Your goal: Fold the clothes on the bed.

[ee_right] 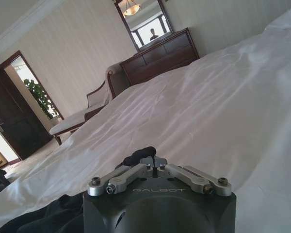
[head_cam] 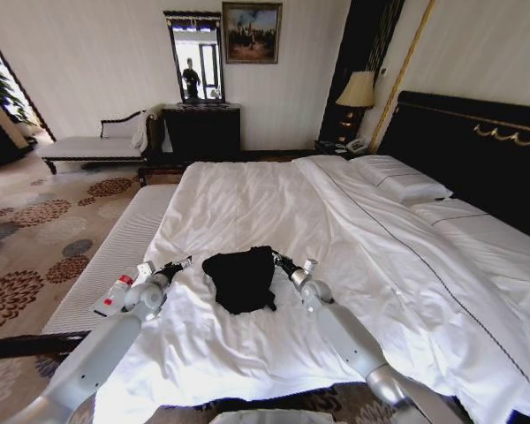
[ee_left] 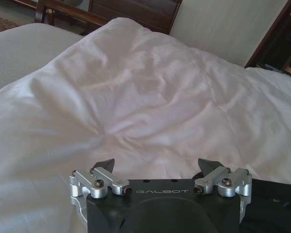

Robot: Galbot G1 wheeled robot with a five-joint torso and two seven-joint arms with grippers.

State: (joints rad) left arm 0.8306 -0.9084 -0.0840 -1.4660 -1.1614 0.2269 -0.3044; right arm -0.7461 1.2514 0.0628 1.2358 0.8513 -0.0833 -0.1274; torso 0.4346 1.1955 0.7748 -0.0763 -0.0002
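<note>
black t-shirt point(head_cam: 241, 277) sits bunched on the bed point(head_cam: 247, 203) between both grippers. left gripper point(ee_left: 157, 167) spread wide beside it, right gripper point(ee_right: 153, 161) pinched closed, probably on a fold. soft, light, floppy cotton, so grab hems or corners.

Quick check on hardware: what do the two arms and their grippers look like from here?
Both arms are smooth silver-grey tubes with darker joints. The left gripper and right gripper have black bodies stamped GALBOT, silver linkages with bolts, and small black fingertips. A white-and-red piece sits beside the left wrist.
</note>
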